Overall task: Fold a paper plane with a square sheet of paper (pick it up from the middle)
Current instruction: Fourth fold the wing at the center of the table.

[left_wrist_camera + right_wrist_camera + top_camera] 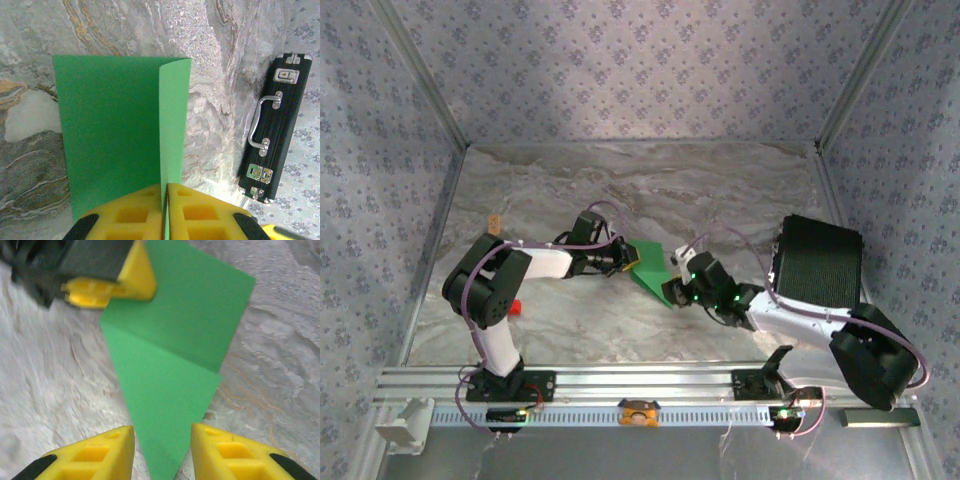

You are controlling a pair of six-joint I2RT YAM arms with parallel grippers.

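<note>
The bright green sheet of paper (655, 268) lies near the table's middle, partly folded, between the two arms. In the left wrist view the sheet (115, 130) has one side flap standing up, and my left gripper (166, 210) is shut on that flap's near edge, yellow pads pressed together. In the right wrist view the sheet (170, 370) shows a diagonal crease and a pointed corner reaching between the yellow fingers of my right gripper (162, 447), which stands open around the tip without touching it. The left gripper's fingers (110, 277) hold the sheet's left edge by the crease.
A black case (818, 262) with metal latches lies at the right, close behind the right arm, and appears as the case (272, 130) in the left wrist view. A small red block (517, 306) sits by the left arm's base. Patterned walls enclose the marble table (620, 180).
</note>
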